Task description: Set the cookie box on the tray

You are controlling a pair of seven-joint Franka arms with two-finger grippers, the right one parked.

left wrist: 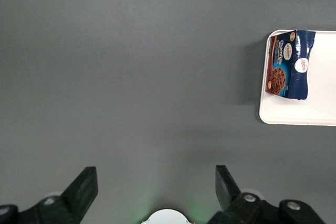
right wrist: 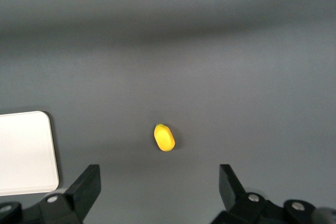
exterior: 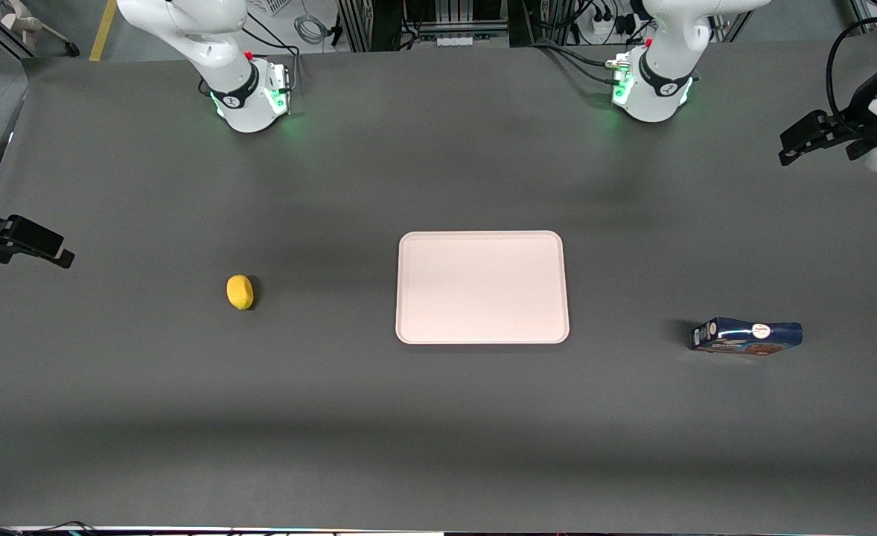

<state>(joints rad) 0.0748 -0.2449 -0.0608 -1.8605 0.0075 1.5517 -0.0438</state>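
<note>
You see gripper [left wrist: 156,184] only as two finger tips, body cut by frame edge. Tray [left wrist: 294,109] cut by edge, one part visible. Cookie box [exterior: 747,336] print partly readable, logo text probably unreadable.

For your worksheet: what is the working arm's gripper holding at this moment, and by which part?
Nothing. The gripper is open and empty, high above the table, apart from the cookie box.
</note>
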